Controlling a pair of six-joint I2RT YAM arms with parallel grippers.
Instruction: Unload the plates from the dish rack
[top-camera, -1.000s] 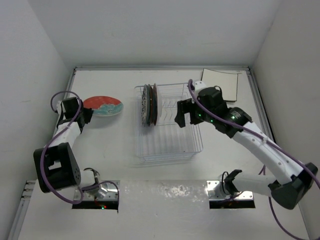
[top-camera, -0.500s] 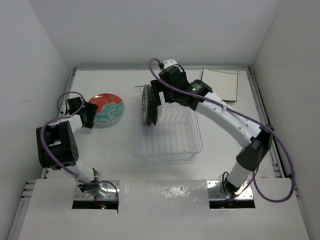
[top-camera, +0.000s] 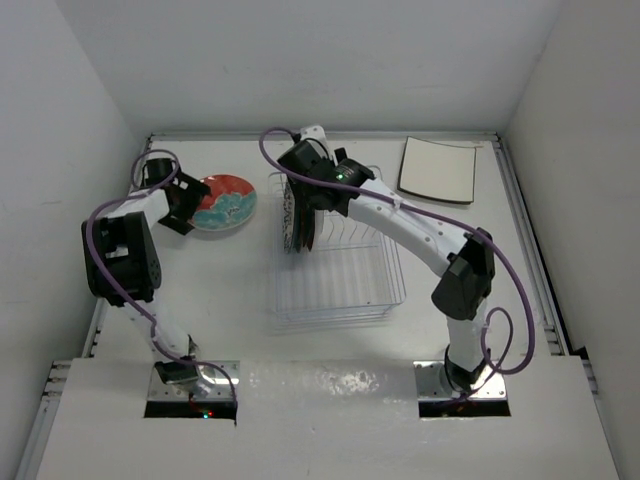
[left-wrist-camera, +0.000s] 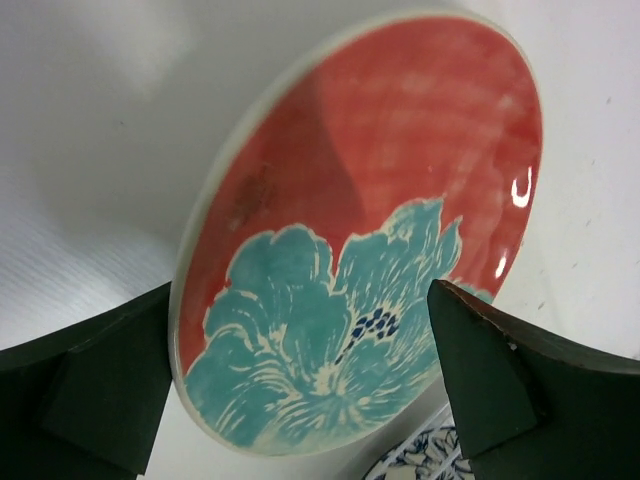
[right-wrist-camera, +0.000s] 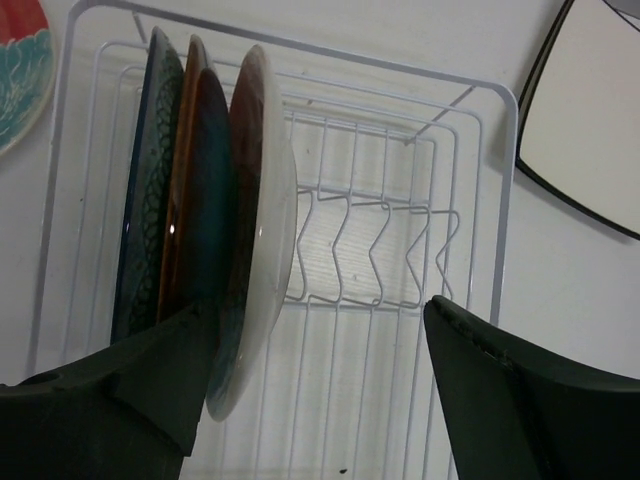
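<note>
One table (top-camera: 230, 300): white, walled on three sides; it bore everything listed below.
One dish rack (top-camera: 345, 290): white wire basket at the middle of the table, with a row of upright prongs (right-wrist-camera: 370, 250) across its far half.
Two arms: my left arm (top-camera: 120, 255) reached to the far left of the table. My right arm (top-camera: 420, 230) stretched over the rack to its far left corner.
One square plate (top-camera: 438, 170): white with a dark edge, flat on the table at the far right, well apart from the rack.
One red-and-teal plate (top-camera: 225, 201): round, on the table just left of the rack and not touching it. It showed a teal flower on a red ground in my left wrist view.
Several racked plates (top-camera: 298, 212): stood on edge at the rack's left end, packed close together. I counted at least three: a white plate with a dark blue floral pattern outermost, a brown-edged plate (right-wrist-camera: 192, 200) in the middle, a pale plate (right-wrist-camera: 268, 220) innermost.
One left gripper (left-wrist-camera: 300, 385): my fingers (left-wrist-camera: 100, 390) were spread wide and released, one on each side of the red-and-teal plate's near rim. I gripped nothing.
One right gripper (right-wrist-camera: 310, 385): my fingers (right-wrist-camera: 520, 390) were parted wide above the rack, and one overlapped the racked plates' lower edges in my wrist view. Contact I could not tell; nothing was clamped.
One floral scrap (left-wrist-camera: 420, 462): a blue-on-white pattern below the red-and-teal plate's rim; it belonged to the outermost racked plate.
</note>
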